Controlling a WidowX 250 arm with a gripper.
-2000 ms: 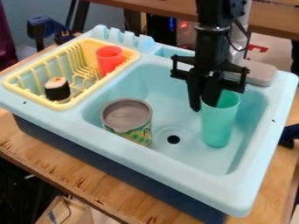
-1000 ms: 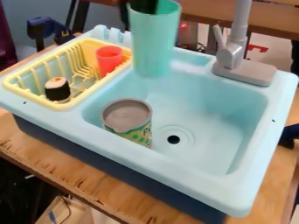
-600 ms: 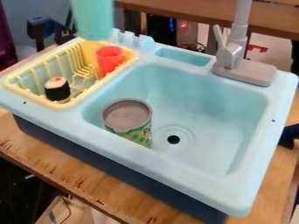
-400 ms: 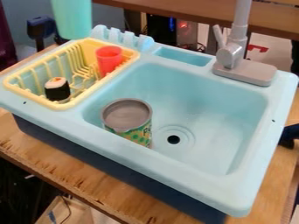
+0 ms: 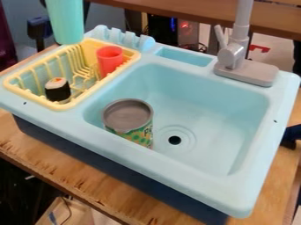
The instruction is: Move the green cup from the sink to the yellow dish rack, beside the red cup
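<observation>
- Teal cup (image 5: 66,22): upper left of the frame, upright, at the top edge, near the back of the yellow rack (image 5: 73,105).
- Gripper: whether its jaws are apart or together cannot be told.
- Inside the rack: red cup (image 5: 110,60), toy sushi roll (image 5: 57,91).
- Lidded can (image 5: 127,116): left of centre, in the light-blue sink (image 5: 194,94).
- Grey faucet (image 5: 234,52): upper right.

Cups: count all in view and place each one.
2. The teal cup is raised at the upper left, cut off by the top edge; the red cup sits in the yellow rack.
</observation>
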